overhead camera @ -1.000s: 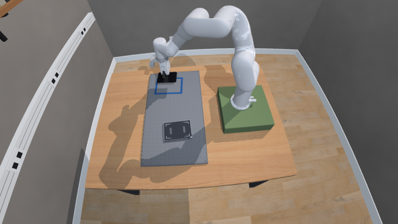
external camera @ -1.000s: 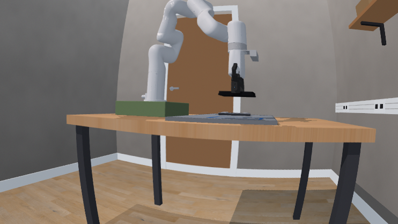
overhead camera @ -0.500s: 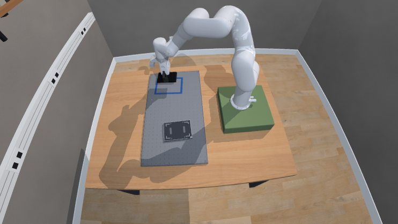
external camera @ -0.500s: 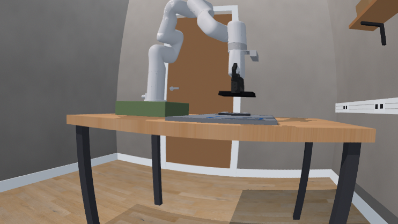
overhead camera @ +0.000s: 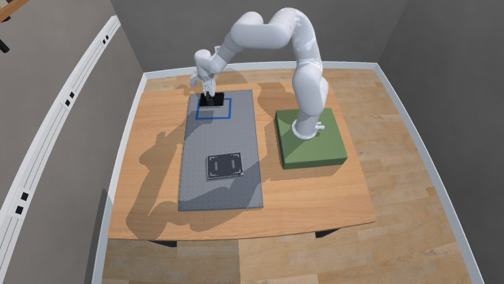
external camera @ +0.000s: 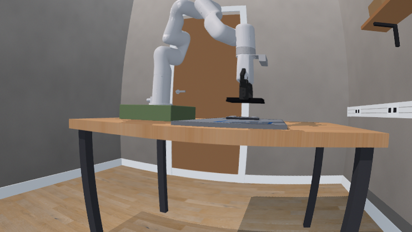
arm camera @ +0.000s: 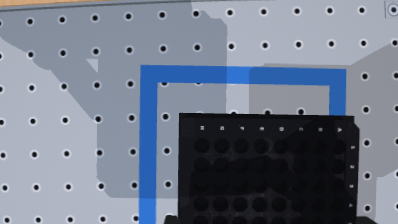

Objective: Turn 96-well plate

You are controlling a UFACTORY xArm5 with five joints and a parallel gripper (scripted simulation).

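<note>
My gripper (overhead camera: 208, 99) (external camera: 245, 94) is shut on the black 96-well plate (overhead camera: 219, 99) (external camera: 257, 100) (arm camera: 265, 170) and holds it level, well above the grey perforated board (overhead camera: 218, 140) (external camera: 201, 122) (arm camera: 65, 150). The plate hangs over a blue marked rectangle (overhead camera: 213, 117) (arm camera: 148, 140) at the board's far end. In the wrist view the plate's row and column marks meet at its upper right corner. The plate nest N1 (overhead camera: 224, 157) (external camera: 242, 118), dark with white corner locators, lies empty on the board nearer the front.
The arm stands on a green block (overhead camera: 317, 148) (external camera: 156, 112) to the right of the board on the wooden table (overhead camera: 158, 140) (external camera: 230, 135). A door and walls stand behind it.
</note>
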